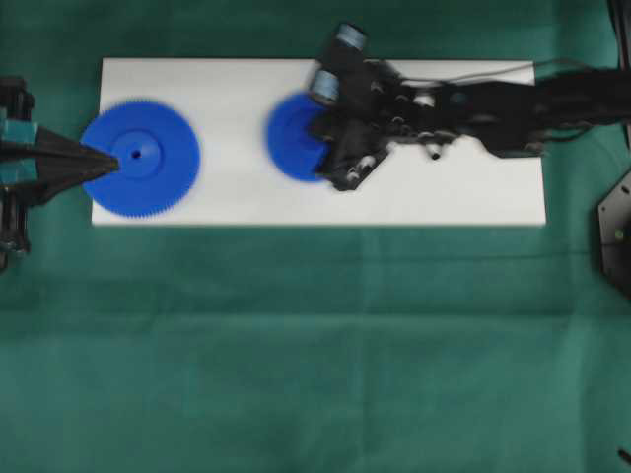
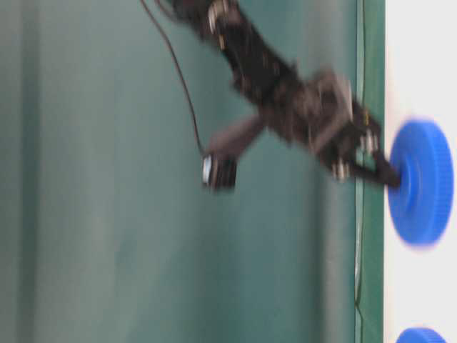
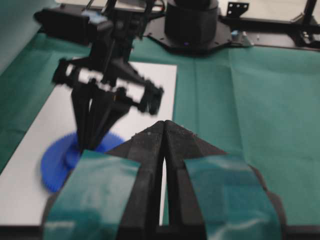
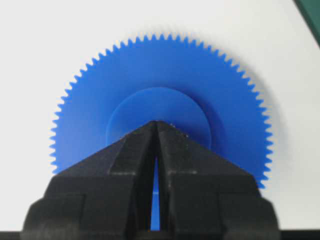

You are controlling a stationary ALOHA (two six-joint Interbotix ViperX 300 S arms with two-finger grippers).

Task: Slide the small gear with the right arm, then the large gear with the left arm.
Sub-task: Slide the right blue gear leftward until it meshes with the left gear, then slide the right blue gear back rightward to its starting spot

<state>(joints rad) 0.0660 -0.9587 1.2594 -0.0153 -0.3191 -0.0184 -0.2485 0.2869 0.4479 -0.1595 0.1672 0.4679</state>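
Observation:
The small gear, a blue toothed disc, lies near the middle of the white board. My right gripper is shut, and its pointed tip rests on the gear's raised hub. The right wrist view shows the small gear with the right gripper on its hub, and the table-level view shows the right gripper against the same gear. The large gear lies at the board's left end. My left gripper is shut, its point over that gear's left side beside the hub. It does not touch the gear.
Green cloth covers the table around the board. A black mount sits at the right edge. In the left wrist view the left gripper faces the right arm standing on the small gear, with the arm's base beyond.

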